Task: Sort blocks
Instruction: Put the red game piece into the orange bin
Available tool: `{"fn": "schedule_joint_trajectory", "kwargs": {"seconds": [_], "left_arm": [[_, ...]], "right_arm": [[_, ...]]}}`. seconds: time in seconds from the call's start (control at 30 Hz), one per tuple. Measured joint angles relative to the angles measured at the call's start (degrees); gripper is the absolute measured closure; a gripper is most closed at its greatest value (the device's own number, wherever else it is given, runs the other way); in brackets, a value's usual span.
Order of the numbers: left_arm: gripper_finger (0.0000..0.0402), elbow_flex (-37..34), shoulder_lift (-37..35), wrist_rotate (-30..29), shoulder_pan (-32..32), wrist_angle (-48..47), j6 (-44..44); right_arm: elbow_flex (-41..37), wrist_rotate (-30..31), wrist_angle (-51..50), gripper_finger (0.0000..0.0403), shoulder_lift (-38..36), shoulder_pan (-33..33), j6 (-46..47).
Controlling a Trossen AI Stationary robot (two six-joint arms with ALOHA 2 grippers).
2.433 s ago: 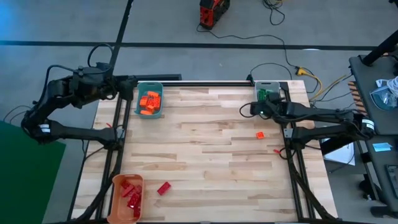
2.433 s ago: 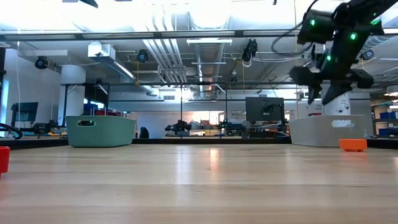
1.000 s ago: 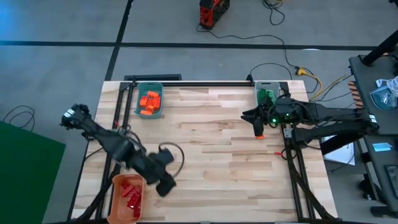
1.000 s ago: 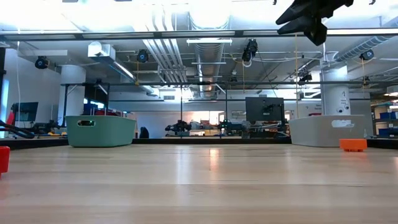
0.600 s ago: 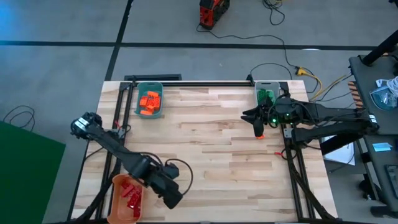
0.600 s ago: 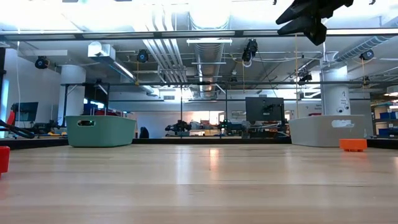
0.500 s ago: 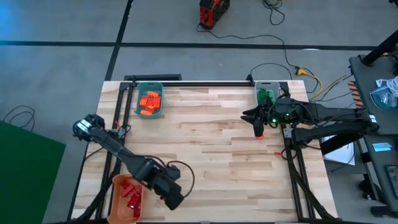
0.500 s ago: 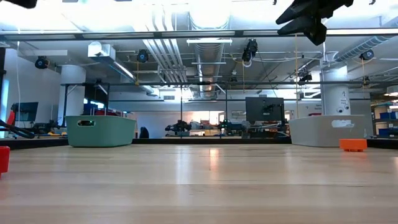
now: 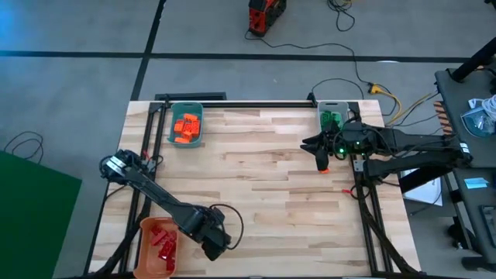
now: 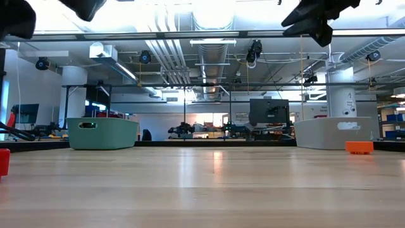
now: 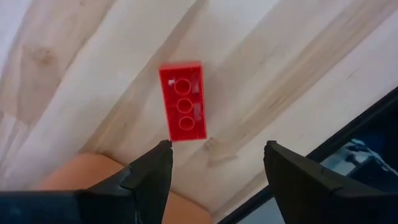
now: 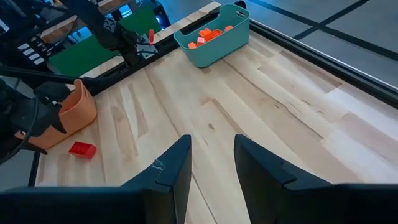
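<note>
open left end effector (image 11: 214,163) over red block (image 11: 183,102)

The left hand (image 9: 213,242) is held pointing down with fingers spread apart; the right hand (image 9: 320,155) is raised, fingers parted.

1 overhead view, 1 table-level view, 2 wrist views; both wrist views share the red block (image 11: 183,102).
</note>
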Motion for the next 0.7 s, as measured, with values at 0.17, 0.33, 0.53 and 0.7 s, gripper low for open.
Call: {"fn": "schedule_joint_trajectory", "kwargs": {"seconds": [0.17, 0.33, 0.53, 0.7], "left_arm": [[0.0173, 0.0, 2.08, 2.03, 0.07, 0.02, -0.07], [0.017, 0.0, 3.66, 3.51, 1.01, 0.04, -0.07], [0.0141, 0.0, 5.03, 5.62, 3.22, 0.04, 0.18], [0.0126, 0.0, 6.35, 5.38, 3.33, 0.05, 3.05]], "right_arm": [[-0.32, -0.02, -0.04, 0.028, 0.0, 0.0, -0.25], [-0.42, -0.04, -0.07, 0.027, 0.0, 0.0, -0.28], [-0.42, -0.04, -0.07, 0.0267, 0.0, 0.0, -0.31], [-0.42, -0.22, -0.15, 0.0273, 0.0, 0.0, -0.29]]}}
